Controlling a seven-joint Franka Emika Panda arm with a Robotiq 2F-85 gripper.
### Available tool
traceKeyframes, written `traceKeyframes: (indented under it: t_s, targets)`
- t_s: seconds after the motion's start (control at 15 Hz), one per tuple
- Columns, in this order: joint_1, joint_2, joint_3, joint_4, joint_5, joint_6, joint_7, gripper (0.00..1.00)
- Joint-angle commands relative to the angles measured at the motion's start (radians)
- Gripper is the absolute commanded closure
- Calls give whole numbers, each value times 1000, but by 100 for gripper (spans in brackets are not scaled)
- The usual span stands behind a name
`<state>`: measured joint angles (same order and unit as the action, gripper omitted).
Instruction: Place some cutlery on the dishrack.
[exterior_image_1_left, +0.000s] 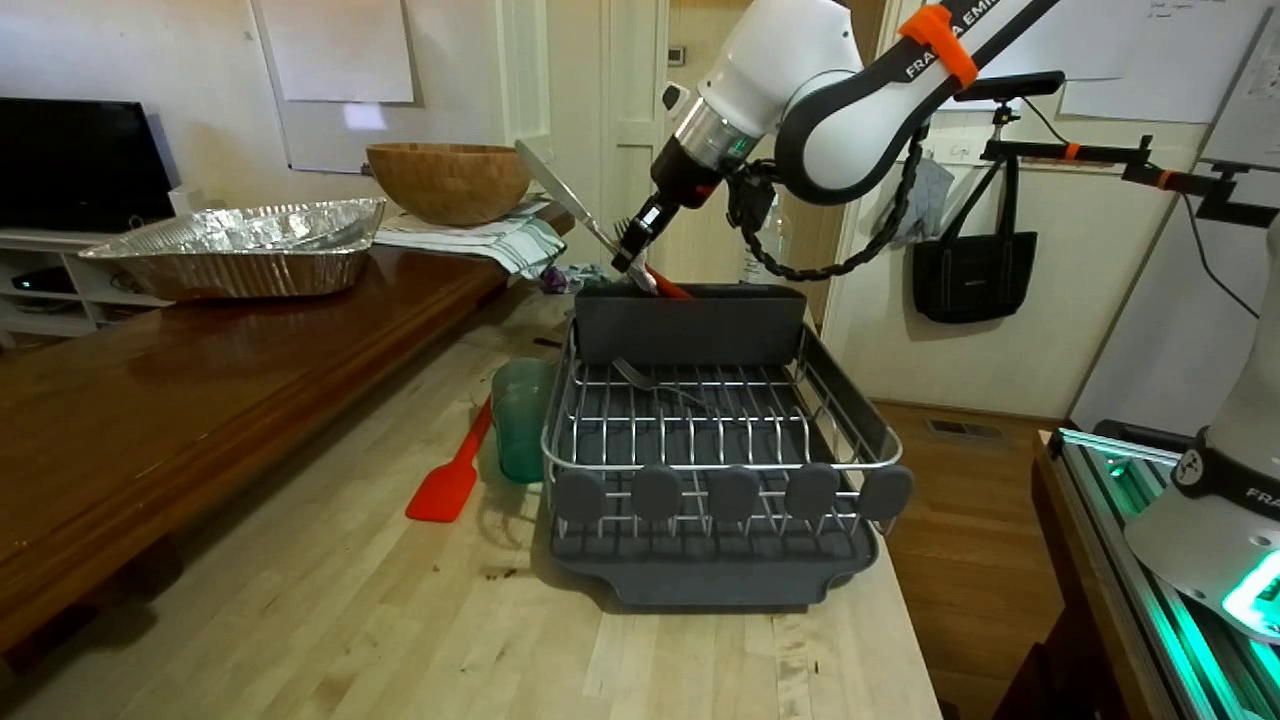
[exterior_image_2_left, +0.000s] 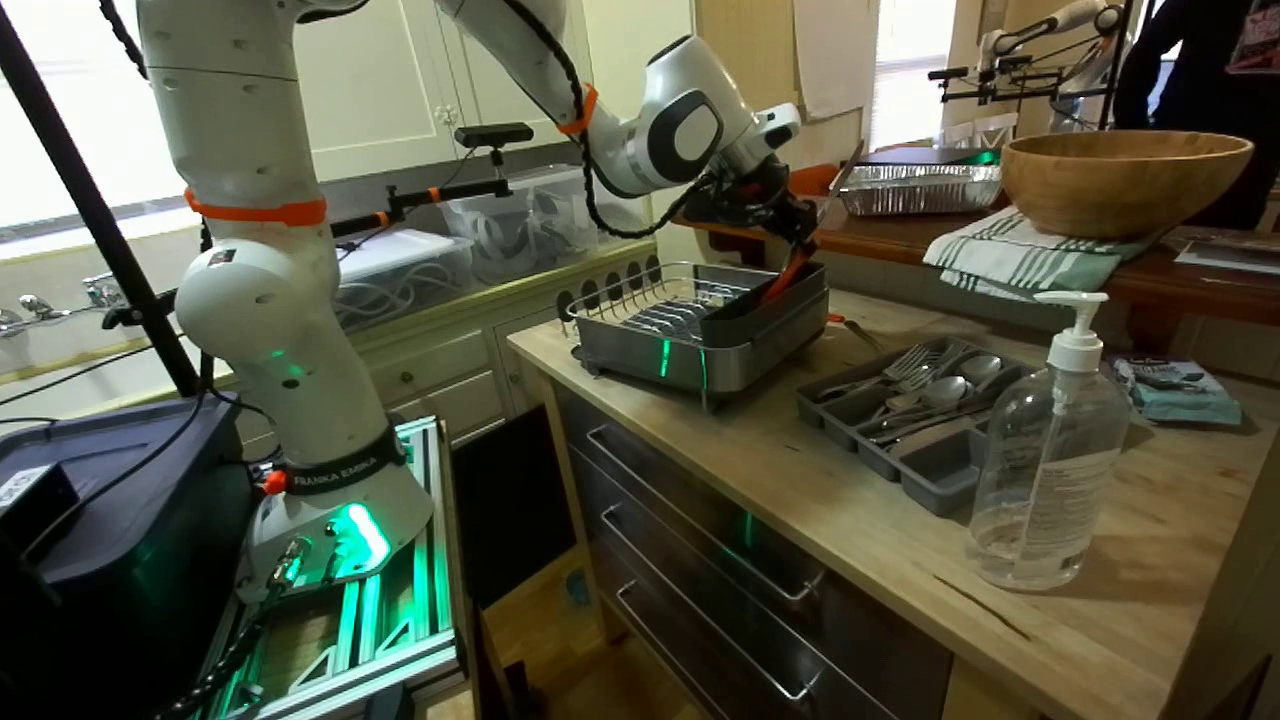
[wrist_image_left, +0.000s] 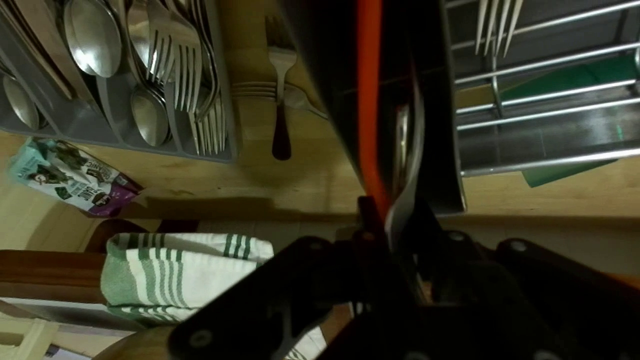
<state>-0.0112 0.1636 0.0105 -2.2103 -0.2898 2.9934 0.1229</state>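
The pincer (exterior_image_1_left: 629, 256) is clamped on a red handle (wrist_image_left: 369, 100), with a metal utensil (wrist_image_left: 403, 201) alongside; both reach into the grey caddy (exterior_image_1_left: 690, 330) of the dishrack (exterior_image_1_left: 715, 582).

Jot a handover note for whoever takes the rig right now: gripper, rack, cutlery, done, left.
Gripper: looks shut on a silvery utensil at the caddy of the dishrack; whether it also grips the red handle there, I can't tell.
Done: a fork lies in the dishrack.
Left: probably seat the utensil in the caddy and let go. More cutlery is in the grey tray.
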Motion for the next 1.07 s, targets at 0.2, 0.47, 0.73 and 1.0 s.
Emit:
traceKeyframes:
  t_s: [0.2,0.47,0.73,1.0]
  targets:
    - [-15,-41,-20,-123,6,85,-13,95]
    - [-89,-37,136,-147,203,93,-219,48]
    - [-70,-162,69,-151,96,14,-212,17]
    - [-102,-288,26,-113,-146,-67,-85,0]
